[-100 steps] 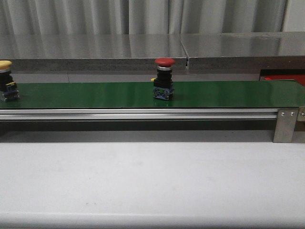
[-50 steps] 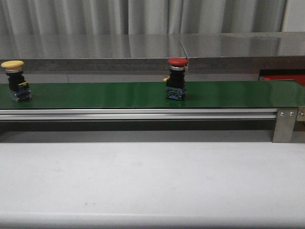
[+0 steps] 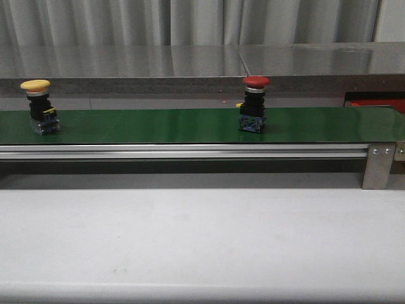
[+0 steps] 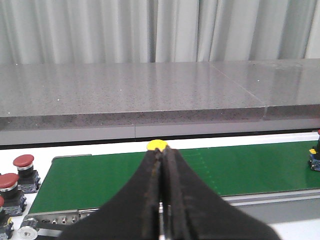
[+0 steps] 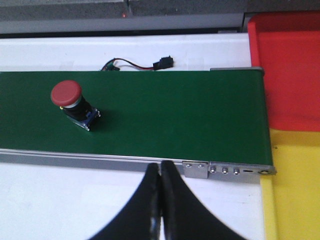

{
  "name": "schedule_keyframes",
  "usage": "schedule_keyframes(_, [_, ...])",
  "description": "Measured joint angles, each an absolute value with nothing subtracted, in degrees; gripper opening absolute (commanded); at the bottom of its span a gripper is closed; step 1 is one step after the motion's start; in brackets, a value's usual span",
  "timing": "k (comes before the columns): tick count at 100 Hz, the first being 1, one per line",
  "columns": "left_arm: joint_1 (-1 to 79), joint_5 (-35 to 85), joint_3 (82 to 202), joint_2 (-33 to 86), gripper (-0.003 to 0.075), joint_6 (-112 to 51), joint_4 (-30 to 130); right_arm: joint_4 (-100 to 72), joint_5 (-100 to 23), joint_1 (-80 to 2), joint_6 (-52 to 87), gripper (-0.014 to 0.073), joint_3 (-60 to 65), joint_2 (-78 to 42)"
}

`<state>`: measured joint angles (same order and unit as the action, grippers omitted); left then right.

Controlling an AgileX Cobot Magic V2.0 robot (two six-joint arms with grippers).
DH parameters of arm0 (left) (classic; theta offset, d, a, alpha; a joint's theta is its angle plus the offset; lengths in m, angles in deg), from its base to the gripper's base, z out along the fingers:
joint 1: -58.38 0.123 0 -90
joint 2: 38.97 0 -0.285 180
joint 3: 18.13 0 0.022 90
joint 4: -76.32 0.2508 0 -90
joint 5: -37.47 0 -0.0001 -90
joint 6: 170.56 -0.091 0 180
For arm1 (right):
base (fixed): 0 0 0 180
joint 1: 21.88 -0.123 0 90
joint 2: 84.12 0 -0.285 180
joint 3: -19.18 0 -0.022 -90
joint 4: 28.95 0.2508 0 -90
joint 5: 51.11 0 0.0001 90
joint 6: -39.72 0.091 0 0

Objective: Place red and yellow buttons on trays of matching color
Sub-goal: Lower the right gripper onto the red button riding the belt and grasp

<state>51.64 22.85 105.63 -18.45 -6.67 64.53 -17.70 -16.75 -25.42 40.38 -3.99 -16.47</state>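
A red button [image 3: 254, 104] with a dark base stands upright on the green belt [image 3: 158, 125], right of its middle. A yellow button [image 3: 36, 107] stands on the belt's left part. In the right wrist view the red button [image 5: 67, 95] is on the belt, well away from my right gripper [image 5: 160, 169], which is shut and empty over the white table. The red tray [image 5: 287, 65] and yellow tray [image 5: 295, 195] lie past the belt's end. My left gripper [image 4: 161, 154] is shut and empty, and the yellow button's cap [image 4: 156, 145] peeks just beyond its tips.
A grey bracket [image 3: 380, 166] holds the belt's right end. Spare red buttons [image 4: 24, 167] stand off the belt's start. A loose cable [image 5: 140, 64] lies behind the belt. A grey stone ledge [image 3: 190, 63] runs along the back.
Both buttons have ridden the belt to the right; the yellow one has come fully into the front view. No gripper shows in the earlier frames.
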Motion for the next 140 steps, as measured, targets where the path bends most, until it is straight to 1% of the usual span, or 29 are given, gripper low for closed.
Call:
schedule_keyframes(3, [51.6,22.9,105.6,-18.5,-0.0019,-6.7,64.5,-17.6,-16.1,-25.6,40.1,0.0038,-3.4,-14.9])
schedule_keyframes(6, [51.6,22.9,105.6,-18.5,-0.0019,-6.7,64.5,-17.5,-15.7,-25.8,39.7,0.0118,-3.0,-13.8])
schedule_keyframes(7, [51.6,22.9,105.6,-18.5,-0.0019,-6.7,64.5,-17.5,-15.7,-25.9,39.3,0.0118,-2.8,-13.6])
schedule_keyframes(13, [51.6,22.9,105.6,-18.5,-0.0019,-6.7,64.5,-17.2,-15.1,-26.4,38.0,0.0315,-2.4,-11.5])
schedule_keyframes(15, [51.6,22.9,105.6,-18.5,-0.0019,-6.7,64.5,-17.1,-15.1,-26.6,37.6,0.0356,-2.4,-10.9])
schedule_keyframes(16, [51.6,22.9,105.6,-18.5,-0.0019,-6.7,64.5,-17.1,-15.1,-26.6,37.4,0.0397,-2.4,-10.8])
schedule_keyframes(20, [51.6,22.9,105.6,-18.5,-0.0019,-6.7,64.5,-17.1,-15.1,-27.0,37.0,0.0510,-2.3,-9.9])
schedule_keyframes(22, [51.6,22.9,105.6,-18.5,-0.0019,-6.7,64.5,-17.0,-15.1,-27.0,36.9,0.0542,-2.3,-9.5])
schedule_keyframes(25, [51.6,22.9,105.6,-18.5,-0.0019,-6.7,64.5,-16.8,-15.1,-27.1,36.6,0.0614,-2.2,-9.1])
schedule_keyframes(26, [51.6,22.9,105.6,-18.5,-0.0019,-6.7,64.5,-16.8,-15.1,-27.1,36.5,0.0624,-2.3,-9.1])
schedule_keyframes(33, [51.6,22.9,105.6,-18.5,-0.0019,-6.7,64.5,-16.8,-15.7,-27.3,36.3,0.0594,-2.3,-8.4])
schedule_keyframes(48, [51.6,22.9,105.6,-18.5,-0.0019,-6.7,64.5,-16.7,-17.9,-27.3,36.1,0.0596,-2.1,-7.2])
schedule_keyframes(62, [51.6,22.9,105.6,-18.5,-0.0019,-6.7,64.5,-16.7,-17.1,-27.3,35.6,0.0596,0.2,-3.6])
schedule_keyframes(85, [51.6,22.9,105.6,-18.5,-0.0019,-6.7,64.5,-14.3,-12.7,-27.6,32.8,0.0596,8.3,6.3])
schedule_keyframes(110, [51.6,22.9,105.6,-18.5,-0.0019,-6.7,64.5,-13.8,-8.5,-30.0,31.0,0.0596,17.4,16.2])
schedule_keyframes(140, [51.6,22.9,105.6,-18.5,-0.0019,-6.7,64.5,-13.8,-7.3,-30.2,30.5,0.0596,25.0,25.7])
